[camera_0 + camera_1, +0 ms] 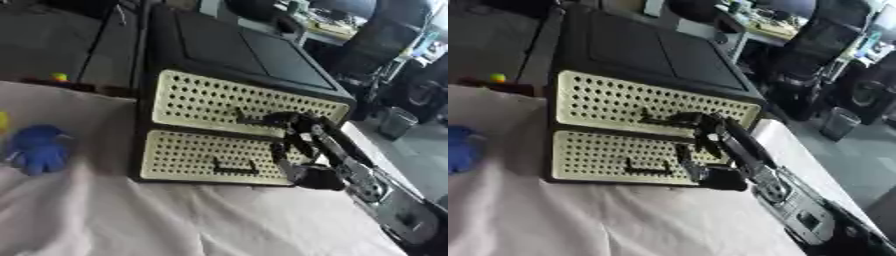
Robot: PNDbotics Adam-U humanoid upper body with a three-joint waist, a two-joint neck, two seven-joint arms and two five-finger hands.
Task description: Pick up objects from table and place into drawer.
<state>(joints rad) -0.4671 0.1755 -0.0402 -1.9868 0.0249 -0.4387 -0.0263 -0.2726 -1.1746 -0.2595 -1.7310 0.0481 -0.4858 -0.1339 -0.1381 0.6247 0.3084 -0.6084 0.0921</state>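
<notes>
Here we note our right hand (293, 131) reaching in at the black drawer cabinet with two cream perforated drawer fronts (236, 75). Its fingers are curled at the dark handle of the upper drawer front (210, 102); we cannot tell whether they close round it. The lower drawer front (197, 156) sits shut beneath. A blue plush toy (37, 149) lies on the white-clothed tabletop (175, 220), well left of the cabinet.

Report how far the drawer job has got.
Done: nothing visibly; both drawers look closed. In hand: the right robot hand is at the upper drawer by its handle. Left: open it and put in the blue plush toy lying on the cloth.
</notes>
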